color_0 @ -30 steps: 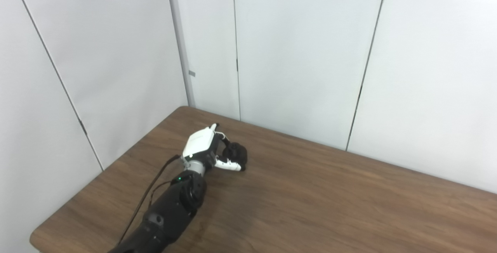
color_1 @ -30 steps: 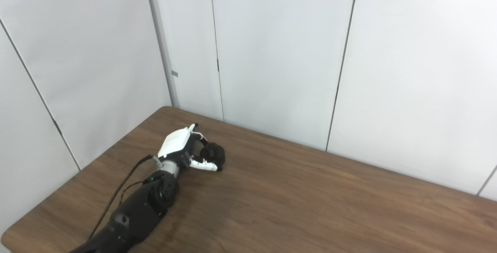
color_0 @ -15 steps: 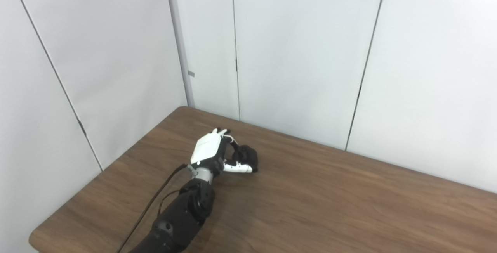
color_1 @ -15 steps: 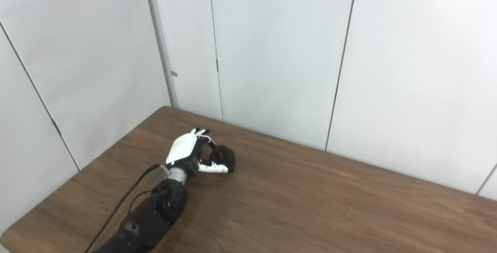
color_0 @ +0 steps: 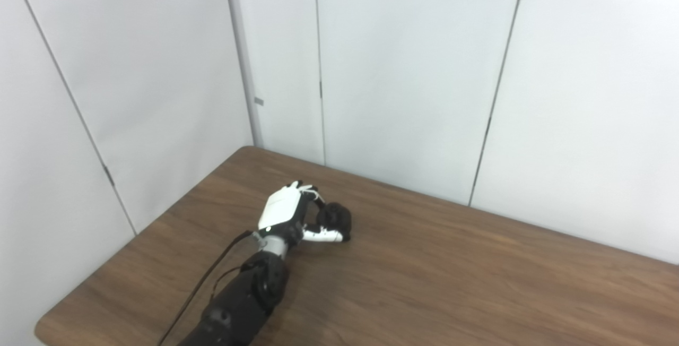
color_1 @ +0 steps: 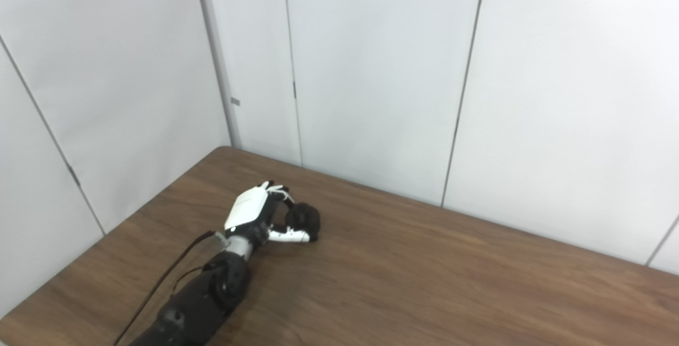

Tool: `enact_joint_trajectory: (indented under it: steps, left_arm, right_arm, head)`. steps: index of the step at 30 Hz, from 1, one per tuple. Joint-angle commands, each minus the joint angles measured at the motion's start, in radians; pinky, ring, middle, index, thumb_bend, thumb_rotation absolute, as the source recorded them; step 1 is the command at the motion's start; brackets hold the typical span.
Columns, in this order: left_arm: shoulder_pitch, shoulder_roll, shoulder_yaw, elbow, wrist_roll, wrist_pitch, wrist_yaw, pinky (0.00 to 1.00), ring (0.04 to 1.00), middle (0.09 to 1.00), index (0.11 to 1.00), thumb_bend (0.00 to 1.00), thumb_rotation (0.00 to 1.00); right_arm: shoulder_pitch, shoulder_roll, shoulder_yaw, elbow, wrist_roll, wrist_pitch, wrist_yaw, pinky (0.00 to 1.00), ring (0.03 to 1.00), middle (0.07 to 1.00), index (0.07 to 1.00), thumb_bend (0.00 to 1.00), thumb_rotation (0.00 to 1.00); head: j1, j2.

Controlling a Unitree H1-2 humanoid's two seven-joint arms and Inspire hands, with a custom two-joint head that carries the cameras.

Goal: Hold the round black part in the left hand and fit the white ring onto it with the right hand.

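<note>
My left hand (color_0: 289, 212) is over the far left part of the brown table (color_0: 451, 282). Its fingers and thumb are closed around the round black part (color_0: 335, 218), which sits at or just above the tabletop. The same hand (color_1: 256, 209) and black part (color_1: 303, 218) show in the right eye view. No white ring is in view. My right hand is not in view.
White wall panels (color_0: 403, 70) stand close behind the table's far edge and along its left side. The table's left corner edge (color_0: 48, 325) is near my left forearm (color_0: 238, 303). A thin cable runs along the forearm.
My left hand with the black part moved a little to the right and toward me, then held there. The camera has shifted slightly.
</note>
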Motion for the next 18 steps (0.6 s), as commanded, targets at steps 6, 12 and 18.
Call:
enact_joint_trajectory:
  steps: [6,12,18]
  left_arm:
    - [0.047,0.025,-0.035,-0.078,0.026,-0.039,-0.031,1.00,0.995,0.867,0.478,0.52,0.05]
    - [0.091,0.014,-0.069,-0.146,0.032,-0.084,-0.062,1.00,1.000,0.876,0.478,0.52,0.05]
    - [0.131,-0.016,-0.103,-0.221,0.041,-0.136,-0.076,1.00,0.987,0.861,0.478,0.52,0.05]
  right_arm:
    - [-0.053,-0.013,-0.010,-0.016,-0.093,-0.043,-0.056,0.87,0.868,0.904,0.847,0.69,0.65]
    - [-0.109,-0.041,-0.018,-0.016,-0.192,-0.026,-0.098,0.74,0.857,0.918,0.853,0.91,0.71]
    - [-0.182,-0.072,-0.035,0.003,-0.228,-0.021,-0.119,0.61,0.825,0.893,0.821,0.89,0.63]
  head:
    - [-0.051,0.001]
    - [-0.089,-0.005]
    - [-0.121,-0.011]
